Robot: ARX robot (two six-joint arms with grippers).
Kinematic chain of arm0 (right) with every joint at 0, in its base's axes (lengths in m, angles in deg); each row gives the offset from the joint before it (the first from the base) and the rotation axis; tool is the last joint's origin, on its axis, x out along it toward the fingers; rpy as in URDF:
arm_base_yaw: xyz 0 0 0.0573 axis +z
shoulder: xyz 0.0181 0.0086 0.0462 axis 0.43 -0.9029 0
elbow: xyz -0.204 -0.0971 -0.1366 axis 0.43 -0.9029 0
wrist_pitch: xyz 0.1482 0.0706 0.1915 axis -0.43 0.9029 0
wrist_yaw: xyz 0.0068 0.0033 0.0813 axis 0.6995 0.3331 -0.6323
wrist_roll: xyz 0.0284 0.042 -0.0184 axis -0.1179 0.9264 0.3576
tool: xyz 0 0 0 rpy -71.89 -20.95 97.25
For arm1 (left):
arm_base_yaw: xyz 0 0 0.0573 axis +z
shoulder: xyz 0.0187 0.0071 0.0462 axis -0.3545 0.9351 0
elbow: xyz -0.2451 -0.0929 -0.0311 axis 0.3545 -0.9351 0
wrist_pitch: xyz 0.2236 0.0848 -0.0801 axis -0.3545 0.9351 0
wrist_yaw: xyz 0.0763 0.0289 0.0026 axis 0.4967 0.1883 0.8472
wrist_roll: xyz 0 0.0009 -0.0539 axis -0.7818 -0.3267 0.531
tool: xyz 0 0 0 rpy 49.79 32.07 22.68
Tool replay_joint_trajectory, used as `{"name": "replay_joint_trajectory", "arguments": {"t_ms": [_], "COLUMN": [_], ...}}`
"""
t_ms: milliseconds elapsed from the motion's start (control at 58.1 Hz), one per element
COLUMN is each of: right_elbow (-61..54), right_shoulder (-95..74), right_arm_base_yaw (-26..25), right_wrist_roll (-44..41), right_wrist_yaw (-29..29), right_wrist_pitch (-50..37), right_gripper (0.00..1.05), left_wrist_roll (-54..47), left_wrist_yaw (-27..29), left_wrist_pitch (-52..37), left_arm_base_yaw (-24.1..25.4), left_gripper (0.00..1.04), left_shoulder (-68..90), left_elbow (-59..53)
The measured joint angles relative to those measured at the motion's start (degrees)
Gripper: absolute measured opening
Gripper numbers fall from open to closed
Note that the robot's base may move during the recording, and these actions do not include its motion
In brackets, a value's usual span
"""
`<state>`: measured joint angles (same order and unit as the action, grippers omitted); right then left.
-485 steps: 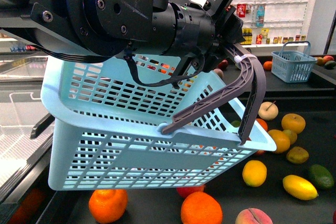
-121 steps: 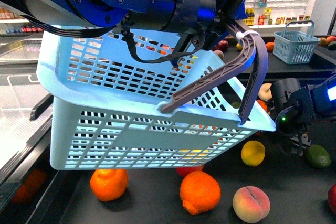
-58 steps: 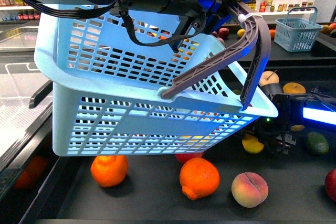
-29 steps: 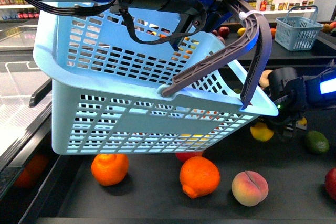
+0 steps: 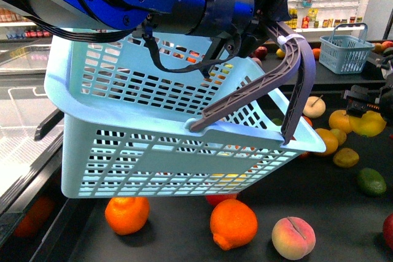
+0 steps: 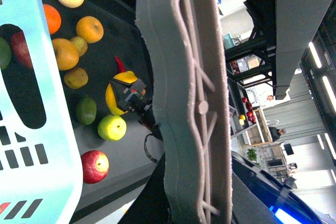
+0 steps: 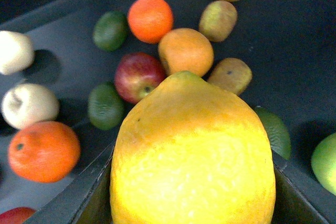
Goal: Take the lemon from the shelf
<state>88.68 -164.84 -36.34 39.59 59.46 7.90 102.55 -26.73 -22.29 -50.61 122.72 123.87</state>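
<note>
The lemon (image 5: 370,124), bright yellow, hangs above the shelf's black tray (image 5: 344,213) at the far right, with my right gripper (image 5: 366,113) shut on it. In the right wrist view the lemon (image 7: 191,150) fills the space between the dark fingers (image 7: 89,198). The left wrist view shows the lemon (image 6: 114,92) in the right gripper (image 6: 128,95) over the tray (image 6: 121,35). My left gripper (image 5: 279,32) is shut on the grey basket handle (image 5: 270,90), holding the pale blue basket (image 5: 153,151) tilted in the air. Up close, the handle (image 6: 184,77) hides the left gripper's jaws.
Loose fruit lies on the tray: oranges (image 5: 127,215) (image 5: 233,223), a peach (image 5: 293,237), a green fruit (image 5: 373,182) and more yellow and orange fruit (image 5: 339,121) near the lemon. A small blue basket (image 5: 346,53) stands at the back right before white shelves of bottles.
My right gripper has risen from beside the basket's lower corner and moved right, carrying the lemon up off the tray. The basket has shifted only slightly.
</note>
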Motion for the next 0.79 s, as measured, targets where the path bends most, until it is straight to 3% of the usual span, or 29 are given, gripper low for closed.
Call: {"name": "replay_joint_trajectory", "arguments": {"t_ms": [465,792], "right_elbow": [-18.4,-28.4], "right_shoulder": [23.8,28.5], "right_arm_base_yaw": [7.9,15.3], "right_wrist_roll": [8.2,11.1], "right_wrist_yaw": [-11.0,-13.5], "right_wrist_pitch": [-5.3,-8.4], "right_gripper": [0.66,0.66], "left_wrist_roll": [0.0,0.0], "left_wrist_yaw": [0.0,0.1], "left_wrist_pitch": [0.0,0.0], "left_arm_base_yaw": [0.0,0.0], "left_gripper": [0.10,0.10], "left_shoulder": [0.0,0.0], "left_elbow": [0.0,0.0]}}
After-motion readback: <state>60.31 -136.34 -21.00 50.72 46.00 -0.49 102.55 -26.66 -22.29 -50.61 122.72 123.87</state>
